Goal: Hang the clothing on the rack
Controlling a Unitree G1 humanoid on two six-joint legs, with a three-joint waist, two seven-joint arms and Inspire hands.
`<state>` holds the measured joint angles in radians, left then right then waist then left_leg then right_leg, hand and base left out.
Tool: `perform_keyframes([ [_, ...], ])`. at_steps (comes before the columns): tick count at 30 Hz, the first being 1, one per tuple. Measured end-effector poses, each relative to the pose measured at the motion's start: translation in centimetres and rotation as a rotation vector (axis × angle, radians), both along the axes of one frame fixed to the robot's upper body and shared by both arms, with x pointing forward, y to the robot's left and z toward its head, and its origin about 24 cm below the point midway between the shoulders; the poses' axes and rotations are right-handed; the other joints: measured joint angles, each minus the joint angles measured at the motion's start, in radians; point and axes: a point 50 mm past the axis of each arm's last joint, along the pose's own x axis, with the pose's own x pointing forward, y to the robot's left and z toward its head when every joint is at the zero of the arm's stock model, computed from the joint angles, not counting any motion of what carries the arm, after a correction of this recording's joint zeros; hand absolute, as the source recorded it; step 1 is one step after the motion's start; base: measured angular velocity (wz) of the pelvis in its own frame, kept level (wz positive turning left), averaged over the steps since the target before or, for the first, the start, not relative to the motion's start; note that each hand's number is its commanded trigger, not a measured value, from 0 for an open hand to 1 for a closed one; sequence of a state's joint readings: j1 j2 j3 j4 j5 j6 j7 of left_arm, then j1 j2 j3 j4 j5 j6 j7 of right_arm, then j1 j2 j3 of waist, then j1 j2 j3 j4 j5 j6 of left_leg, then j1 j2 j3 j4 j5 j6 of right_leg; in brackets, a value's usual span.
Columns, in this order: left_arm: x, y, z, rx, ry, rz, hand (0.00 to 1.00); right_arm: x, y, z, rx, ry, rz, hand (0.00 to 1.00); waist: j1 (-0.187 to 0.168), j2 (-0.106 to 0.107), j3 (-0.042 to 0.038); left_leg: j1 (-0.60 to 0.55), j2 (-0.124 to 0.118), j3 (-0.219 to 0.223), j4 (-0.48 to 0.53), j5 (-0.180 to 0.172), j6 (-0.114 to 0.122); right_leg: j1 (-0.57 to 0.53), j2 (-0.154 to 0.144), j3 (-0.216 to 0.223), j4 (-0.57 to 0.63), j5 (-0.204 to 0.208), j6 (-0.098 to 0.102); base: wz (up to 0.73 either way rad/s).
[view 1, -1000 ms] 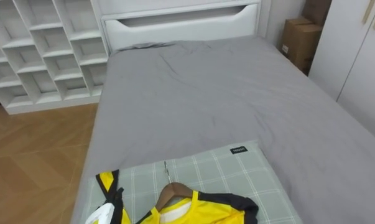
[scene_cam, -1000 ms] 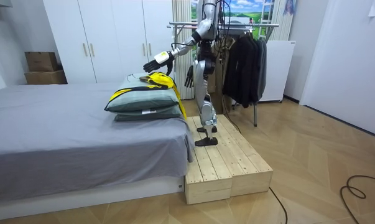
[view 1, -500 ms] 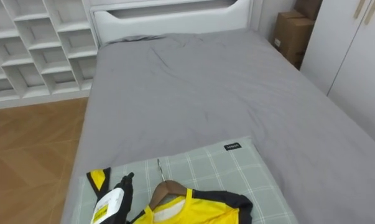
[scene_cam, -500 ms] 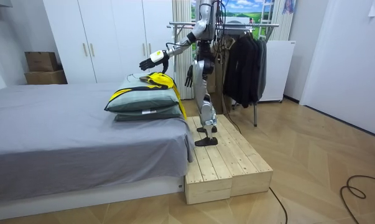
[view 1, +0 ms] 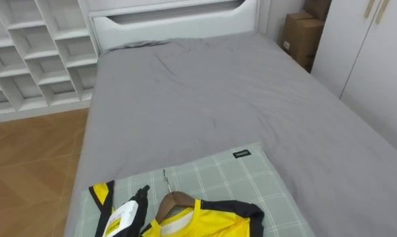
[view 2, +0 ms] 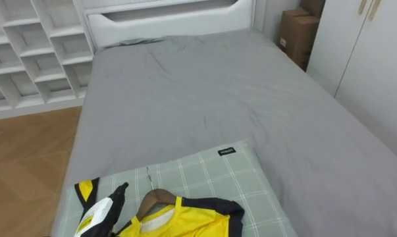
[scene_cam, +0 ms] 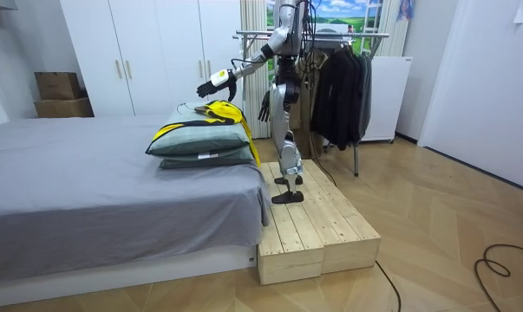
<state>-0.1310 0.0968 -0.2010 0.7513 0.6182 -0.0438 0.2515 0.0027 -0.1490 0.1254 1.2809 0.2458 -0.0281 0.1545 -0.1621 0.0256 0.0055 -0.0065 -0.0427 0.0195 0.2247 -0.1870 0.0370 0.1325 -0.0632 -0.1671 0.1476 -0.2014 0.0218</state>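
The grey bed (view 1: pixel 205 99) is the largest thing here, its white headboard (view 1: pixel 172 23) at the far end. A white shelf unit (view 1: pixel 33 52) stands beyond the bed's left edge. A white wardrobe (view 1: pixel 376 59) and cardboard boxes (view 1: pixel 300 36) stand beyond its right edge. In the room view the robot stands upright on a wooden platform (scene_cam: pixel 317 225) at the foot of the bed, facing it. A clothes rack (scene_cam: pixel 339 87) hung with dark garments is behind the robot. A green checked pillow (view 1: pixel 238 178) lies at the bed's foot edge. The yellow shirt (view 1: pixel 205 227), trimmed in black, lies flat along the pillow's near edge. It is on a wooden hanger (view 1: pixel 175 197) – the hanger's shoulders sit in the neck opening and its metal hook points toward the headboard. The left robot hand (view 1: pixel 124 216) hangs over the pillow's near left corner, above one sleeve, with its fingers straight and holding nothing. The room view shows it clear of the cloth. The right robot hand (scene_cam: pixel 264 106) hangs beside the hip – I cannot tell how its fingers stand
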Motion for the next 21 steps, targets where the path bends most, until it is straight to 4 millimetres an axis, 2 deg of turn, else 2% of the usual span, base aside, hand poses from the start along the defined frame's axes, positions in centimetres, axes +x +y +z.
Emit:
perform_keyframes([
  [11, -1.7, 1.0, -2.2, -0.066, 0.144, 0.083, 0.00, -0.1, 0.1, 0.0, 0.001, -0.003, -0.027, 0.00, 0.004, -0.010, 0.0071, -0.006, 0.000, 0.009, -0.002, 0.002, 0.003, -0.013, -0.002, 0.000, 0.005, 0.000, 0.000, 0.00],
  [21, -0.8, 1.8, -2.0, -0.174, 0.156, 0.193, 0.00, 0.0, 0.3, -0.1, 0.008, 0.003, -0.022, 0.00, 0.007, -0.024, -0.0010, -0.017, -0.002, 0.016, 0.004, 0.012, 0.005, -0.031, -0.007, 0.000, 0.006, 0.002, 0.002, -0.01],
])
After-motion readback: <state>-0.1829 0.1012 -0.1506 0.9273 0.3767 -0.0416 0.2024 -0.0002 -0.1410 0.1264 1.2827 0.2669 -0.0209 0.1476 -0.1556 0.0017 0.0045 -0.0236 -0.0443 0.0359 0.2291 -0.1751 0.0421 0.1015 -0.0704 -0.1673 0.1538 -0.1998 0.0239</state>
